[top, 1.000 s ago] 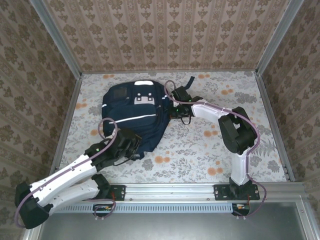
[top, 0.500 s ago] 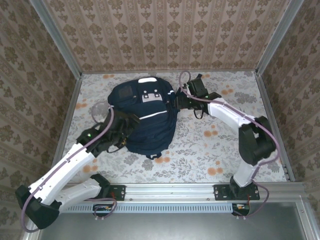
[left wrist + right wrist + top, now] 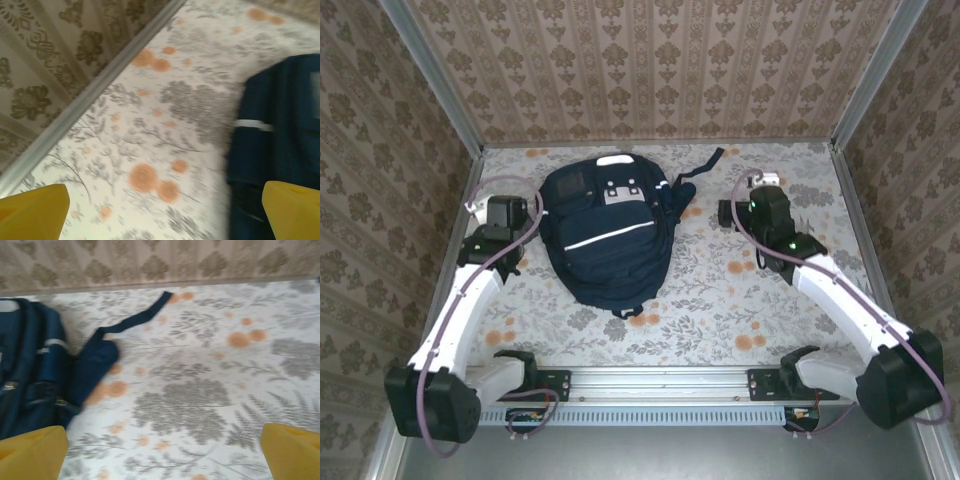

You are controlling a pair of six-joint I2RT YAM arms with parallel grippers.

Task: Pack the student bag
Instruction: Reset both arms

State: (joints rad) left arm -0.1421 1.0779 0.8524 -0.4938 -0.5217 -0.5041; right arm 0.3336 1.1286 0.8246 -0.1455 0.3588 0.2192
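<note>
Apparently packing was done: the student bag (image 3: 608, 235) lay closed, upper centre. Your left gripper (image 3: 503, 212) and right gripper (image 3: 761, 204) flanked it, gaping and empty; next called only for parking them.

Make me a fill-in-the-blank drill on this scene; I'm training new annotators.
The student bag lies flat on the floral ___.
The left gripper is ___ and holds nothing.
The bag lies ___ the left gripper and the right gripper.
The thin stripe across the bag's front is ___.
Missing words: table; open; between; white.
</note>
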